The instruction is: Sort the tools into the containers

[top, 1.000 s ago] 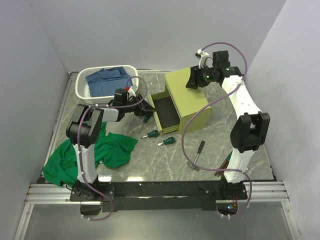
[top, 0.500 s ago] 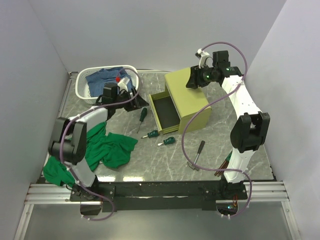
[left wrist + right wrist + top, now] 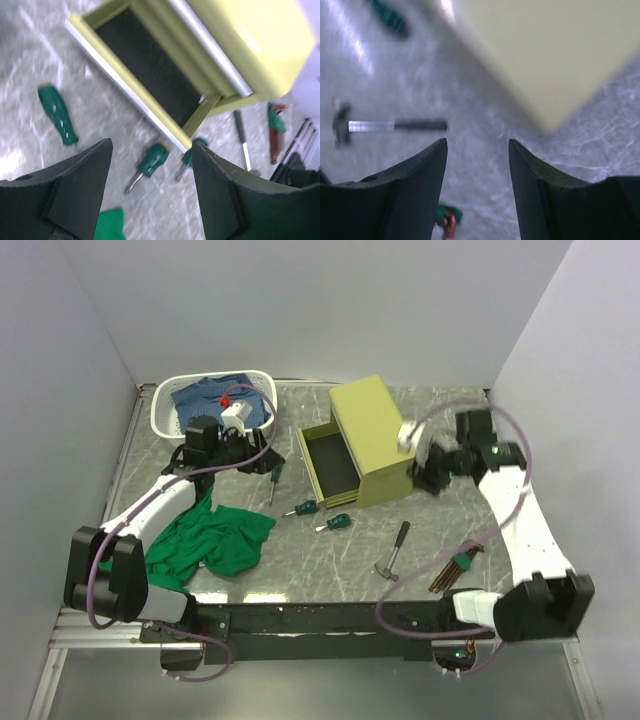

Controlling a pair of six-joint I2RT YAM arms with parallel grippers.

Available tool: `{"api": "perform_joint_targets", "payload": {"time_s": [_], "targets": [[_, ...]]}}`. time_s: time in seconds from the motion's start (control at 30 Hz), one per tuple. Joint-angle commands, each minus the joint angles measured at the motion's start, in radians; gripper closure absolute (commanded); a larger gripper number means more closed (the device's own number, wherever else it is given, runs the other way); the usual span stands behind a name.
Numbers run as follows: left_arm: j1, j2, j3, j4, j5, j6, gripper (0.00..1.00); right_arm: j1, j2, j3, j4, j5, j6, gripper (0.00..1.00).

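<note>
Olive-yellow tool chest (image 3: pixel 375 435), one drawer (image 3: pixel 335 465) pulled out, mid-table; left gripper (image 3: pixel 150 146) and right gripper (image 3: pixel 477 141) flanking it, both spread, holding nothing; hammer (image 3: pixel 396 550), hex-key set (image 3: pixel 455 568), long screwdriver (image 3: pixel 272 481) and two stubby screwdrivers (image 3: pixel 303 508) lying on the tabletop (image 3: pixel 330 575) before it.

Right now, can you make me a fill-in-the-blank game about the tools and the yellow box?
The pulled-out drawer of the tool chest holds ___ tools.
___ green-handled screwdrivers lie on the table.
The cloth in the white basket is ___.
The left pincer and the right pincer are both ___ and hold nothing.
Missing words: no; three; blue; open.
</note>
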Motion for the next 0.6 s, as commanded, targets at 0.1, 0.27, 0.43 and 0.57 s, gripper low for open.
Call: {"api": "perform_joint_targets", "payload": {"time_s": [0.1,0.27,0.43,0.57], "targets": [[0.025,0.016,0.008,-0.011,-0.038,0.089,0.31,0.117,-0.089,-0.288,-0.231,0.070,-0.664,0.44],[0.051,0.035,0.051,-0.038,-0.050,0.106,0.31,0.249,-0.060,-0.391,-0.138,0.106,-0.779,0.45],[0.086,0.029,0.048,-0.038,-0.058,0.112,0.31,0.349,-0.006,-0.456,-0.079,0.145,-0.865,0.46],[0.125,0.017,0.031,-0.036,-0.044,0.100,0.31,0.378,0.052,-0.492,0.016,0.174,-0.886,0.46]]}}
